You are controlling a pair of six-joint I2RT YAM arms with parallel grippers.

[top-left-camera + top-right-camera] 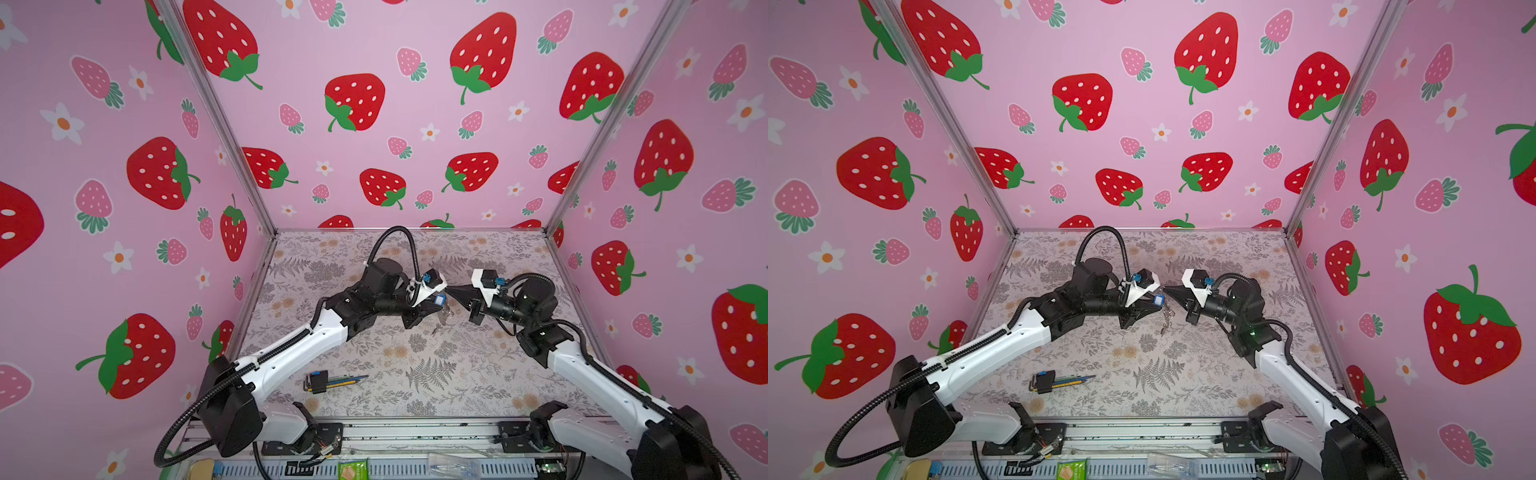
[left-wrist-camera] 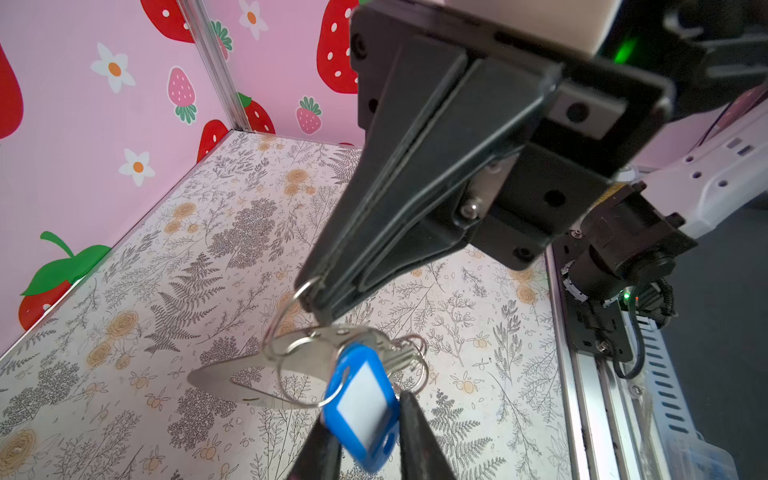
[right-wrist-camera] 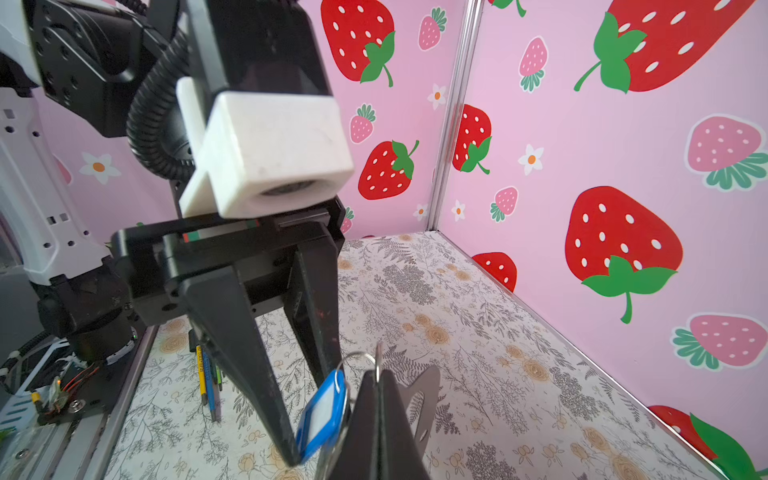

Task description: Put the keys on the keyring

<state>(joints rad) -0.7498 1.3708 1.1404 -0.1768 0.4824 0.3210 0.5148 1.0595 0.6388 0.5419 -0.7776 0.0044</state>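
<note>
We see the left claw (image 2: 363,411) opening around the blue tag (image 2: 365,409), its two black fingers (image 2: 415,432) a little way apart with the tag still between them. From the right wrist view the left claw (image 3: 316,415) comes down from above and the blue tag (image 3: 324,409) sits between its fingers. The right claw (image 2: 316,299) is shut tight, its fingers meeting along their whole length, and its tip pinches a thin metal ring (image 2: 296,291); in the right wrist view the right claw (image 3: 376,376) shows the metal ring (image 3: 358,354) rising just past its tip. The two claws meet tip to tip above the far middle of the flowered table (image 1: 415,374), and in both top views the bundle hangs under them in the air, off the table, the blue tag (image 1: 439,299) uppermost and silvery metal dangling below it. The keyring (image 2: 216,380) looks like a flat grey plate with a pointed end and an oval cut-out, hanging tilted from the rings. A silvery key (image 2: 386,353) lies against its upper edge beside the tag, with more small rings (image 2: 417,357) bunched just past it. We cannot tell which ring carries which key. A hex-key bundle (image 1: 328,380) lies on the table near the front, well apart.
</note>
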